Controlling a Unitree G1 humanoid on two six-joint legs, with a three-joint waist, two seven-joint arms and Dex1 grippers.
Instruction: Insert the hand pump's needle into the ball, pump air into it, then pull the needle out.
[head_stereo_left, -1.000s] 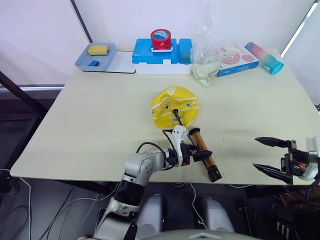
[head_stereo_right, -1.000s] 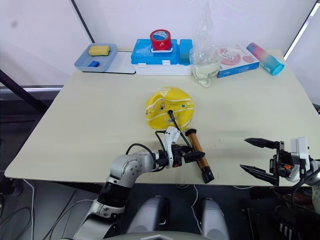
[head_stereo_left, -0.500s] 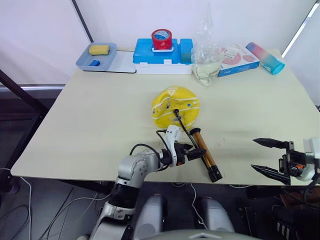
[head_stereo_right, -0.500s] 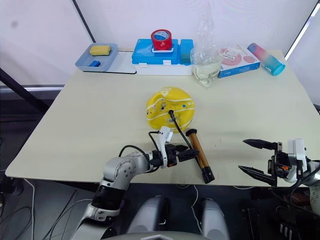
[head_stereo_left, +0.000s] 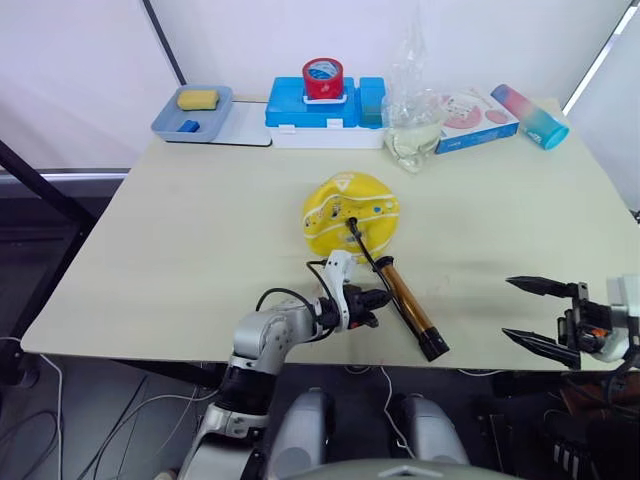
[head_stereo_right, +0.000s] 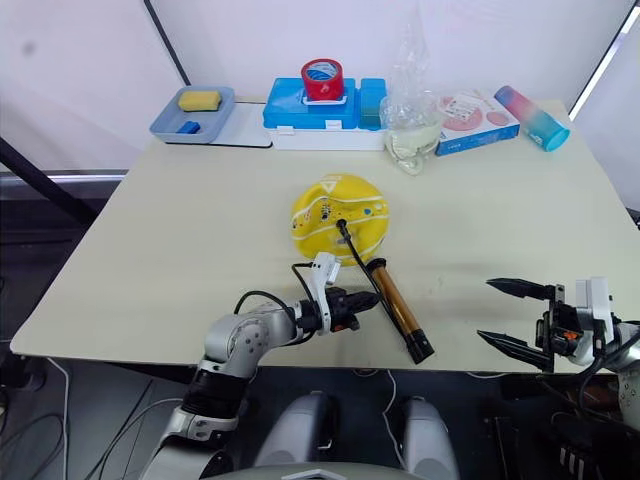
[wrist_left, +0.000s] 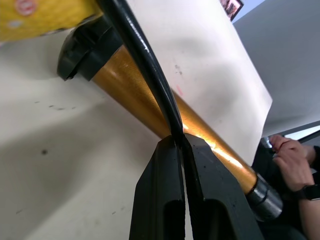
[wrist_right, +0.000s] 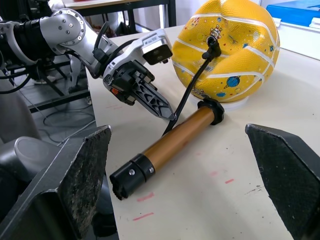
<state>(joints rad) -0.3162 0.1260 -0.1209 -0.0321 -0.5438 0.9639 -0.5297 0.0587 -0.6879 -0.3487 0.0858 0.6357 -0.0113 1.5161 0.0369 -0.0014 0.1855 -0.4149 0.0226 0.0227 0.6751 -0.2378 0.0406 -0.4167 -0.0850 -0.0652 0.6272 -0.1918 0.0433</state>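
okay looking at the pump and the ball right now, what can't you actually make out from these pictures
- Needle: its metal pin is not visible where the black fitting meets the ball; how deep it sits is unknown.
- Hand pump: in the left wrist view part of its barrel is hidden behind the left gripper.
- Hose: its lower end disappears behind the left gripper's fingers, so where it joins the barrel is unclear.

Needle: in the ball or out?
In. The needle fitting sits against the dented yellow ball, with the hose running back to the hand pump.

No legible words or numbers — just a triangle logo on the ball (head_stereo_left: 349, 209).
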